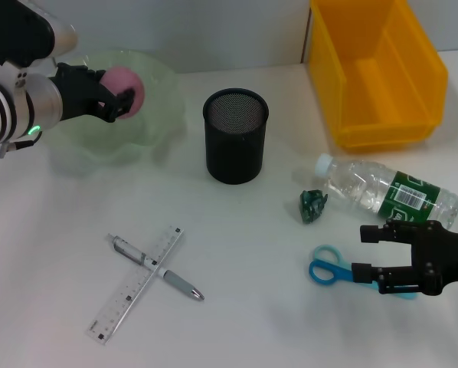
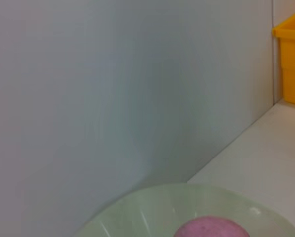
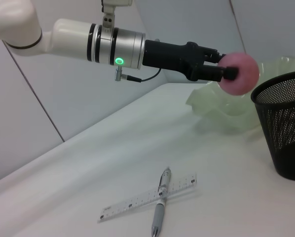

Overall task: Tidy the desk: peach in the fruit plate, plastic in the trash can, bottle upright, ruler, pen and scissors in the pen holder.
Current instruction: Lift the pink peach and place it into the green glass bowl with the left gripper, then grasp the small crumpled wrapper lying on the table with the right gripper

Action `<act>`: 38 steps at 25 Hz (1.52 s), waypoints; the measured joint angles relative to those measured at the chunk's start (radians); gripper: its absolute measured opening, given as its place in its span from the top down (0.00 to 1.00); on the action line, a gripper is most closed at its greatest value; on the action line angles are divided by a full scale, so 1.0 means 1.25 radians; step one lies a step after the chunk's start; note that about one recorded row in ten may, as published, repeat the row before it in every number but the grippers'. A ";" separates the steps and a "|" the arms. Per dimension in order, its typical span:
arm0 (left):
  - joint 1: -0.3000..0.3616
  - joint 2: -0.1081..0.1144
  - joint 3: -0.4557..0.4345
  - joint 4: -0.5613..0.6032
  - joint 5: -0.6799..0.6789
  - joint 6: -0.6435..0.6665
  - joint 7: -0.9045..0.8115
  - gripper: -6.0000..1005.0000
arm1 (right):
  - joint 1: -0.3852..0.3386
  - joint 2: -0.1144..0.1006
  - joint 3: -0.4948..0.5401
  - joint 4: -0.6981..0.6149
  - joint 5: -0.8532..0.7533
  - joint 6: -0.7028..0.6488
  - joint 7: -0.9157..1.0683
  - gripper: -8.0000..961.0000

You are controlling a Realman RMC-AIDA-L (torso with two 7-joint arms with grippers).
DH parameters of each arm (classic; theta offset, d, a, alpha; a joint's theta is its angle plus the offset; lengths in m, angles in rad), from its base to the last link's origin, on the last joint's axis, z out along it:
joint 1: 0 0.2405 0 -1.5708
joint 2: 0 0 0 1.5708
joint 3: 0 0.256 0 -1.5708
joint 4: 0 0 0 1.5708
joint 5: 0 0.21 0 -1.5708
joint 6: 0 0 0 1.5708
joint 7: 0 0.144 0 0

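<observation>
Left gripper (image 1: 120,100) grasps peach (image 1: 126,86) above fruit plate (image 1: 156,126), not released; right gripper (image 1: 382,255) spread above scissors (image 1: 325,265); bottle (image 1: 390,192) lying, plastic (image 1: 313,205), ruler (image 1: 135,284), pen (image 1: 158,268) still on desk (image 1: 244,307).

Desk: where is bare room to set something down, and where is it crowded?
Bare desk lies between the pen crossing the ruler and the scissors. Crowded: the right side, around the bottle, plastic and right gripper.
</observation>
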 joint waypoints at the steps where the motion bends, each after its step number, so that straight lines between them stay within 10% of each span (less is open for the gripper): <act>1: 0.001 0.000 0.000 0.000 0.000 0.004 0.000 0.61 | 0.000 0.000 0.000 0.000 0.000 0.000 0.000 0.13; 15: 0.005 -0.001 -0.015 0.013 -0.006 0.037 -0.003 0.21 | -0.001 0.000 0.000 0.000 0.000 0.000 -0.004 0.13; 29: -0.006 0.014 -0.323 0.075 -0.110 0.631 0.064 0.19 | -0.001 -0.004 0.000 -0.004 0.000 -0.007 -0.005 0.13; 38: 0.027 0.030 -0.392 0.061 -0.115 0.876 0.121 0.19 | -0.004 -0.010 0.000 -0.006 0.000 -0.009 -0.001 0.13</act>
